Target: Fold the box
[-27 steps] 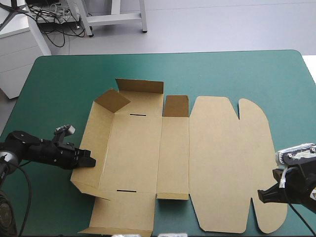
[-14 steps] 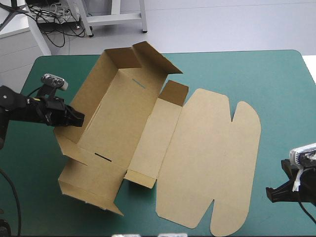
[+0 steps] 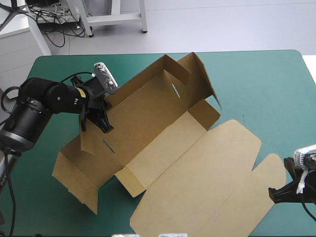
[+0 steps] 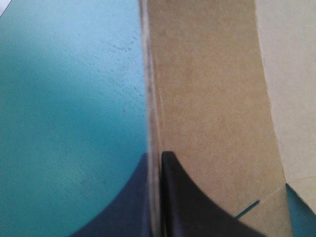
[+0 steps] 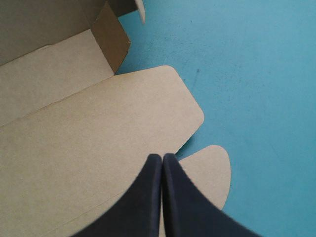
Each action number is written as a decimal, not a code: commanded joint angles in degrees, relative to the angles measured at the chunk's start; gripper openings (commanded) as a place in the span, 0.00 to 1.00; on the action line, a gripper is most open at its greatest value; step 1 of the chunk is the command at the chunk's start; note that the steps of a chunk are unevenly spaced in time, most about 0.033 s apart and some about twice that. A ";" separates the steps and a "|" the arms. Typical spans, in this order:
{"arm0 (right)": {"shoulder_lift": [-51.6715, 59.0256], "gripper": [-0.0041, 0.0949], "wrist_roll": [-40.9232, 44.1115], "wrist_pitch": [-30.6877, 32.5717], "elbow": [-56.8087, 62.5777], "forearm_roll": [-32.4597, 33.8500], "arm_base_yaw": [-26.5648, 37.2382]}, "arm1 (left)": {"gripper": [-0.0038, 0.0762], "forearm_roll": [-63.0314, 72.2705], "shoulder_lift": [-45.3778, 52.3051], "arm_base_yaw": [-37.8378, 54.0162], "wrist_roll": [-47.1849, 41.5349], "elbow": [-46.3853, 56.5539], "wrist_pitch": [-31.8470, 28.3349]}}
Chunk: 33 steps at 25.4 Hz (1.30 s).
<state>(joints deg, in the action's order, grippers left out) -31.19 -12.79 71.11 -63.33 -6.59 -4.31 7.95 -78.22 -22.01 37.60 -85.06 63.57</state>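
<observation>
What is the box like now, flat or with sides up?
Partly up. The box's left long wall stands raised, pinched by the left gripper, while its big lid lies flat on the table.

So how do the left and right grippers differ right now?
The left gripper is clamped on a raised wall of the box; the right gripper grips nothing. The left is at the box's left side, the right by the lid's rounded flap. Both have fingers together.
</observation>
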 commanded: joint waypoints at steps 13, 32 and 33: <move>-0.45 0.02 0.53 -3.39 -1.55 -0.13 0.56 | 0.04 -33.88 0.63 -22.40 0.10 9.08 -30.94; -0.45 0.02 2.12 -3.92 -1.55 -0.13 0.56 | 0.04 -76.94 4.50 -30.72 -36.05 26.16 -39.82; -0.45 0.02 2.48 -4.10 -1.55 -0.03 0.56 | 0.04 -78.93 4.89 -30.72 -38.41 27.34 -40.53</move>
<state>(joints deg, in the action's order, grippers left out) -31.19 -11.12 71.00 -63.33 -6.59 -4.31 -63.76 -76.43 -52.26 5.10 -58.57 24.80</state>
